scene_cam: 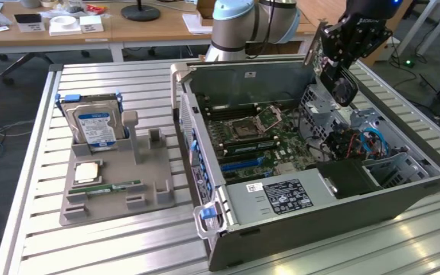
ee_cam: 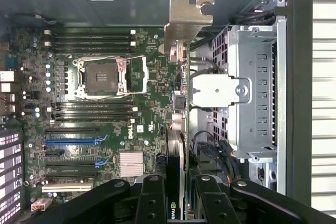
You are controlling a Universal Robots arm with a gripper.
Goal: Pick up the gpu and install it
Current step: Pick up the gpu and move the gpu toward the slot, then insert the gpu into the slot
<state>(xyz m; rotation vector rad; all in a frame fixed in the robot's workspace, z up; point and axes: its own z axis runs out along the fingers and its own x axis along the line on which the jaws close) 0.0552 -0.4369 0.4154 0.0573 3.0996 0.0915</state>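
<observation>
1. The gpu [ee_cam: 181,129] hangs edge-on over the motherboard [ee_cam: 105,124] in the open computer case [scene_cam: 403,195]. Its metal bracket [ee_cam: 189,19] faces the case wall.
2. The claw [ee_cam: 181,195] is closed on the gpu, one finger on each flat face at the end away from the bracket.
3. Handling, as judged: light, stiff and fragile. Grip the board faces, and avoid the fan [scene_cam: 344,90] and the contact edge.
4. The drive cage [ee_cam: 257,87] stands just beside the card.
5. The hard drive [scene_cam: 96,126] sits well apart on the bench [scene_cam: 90,246].

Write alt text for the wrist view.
The gripper holds the gpu edge-on over the open computer case. Below it lie the motherboard with its CPU socket and a silver drive cage.
</observation>
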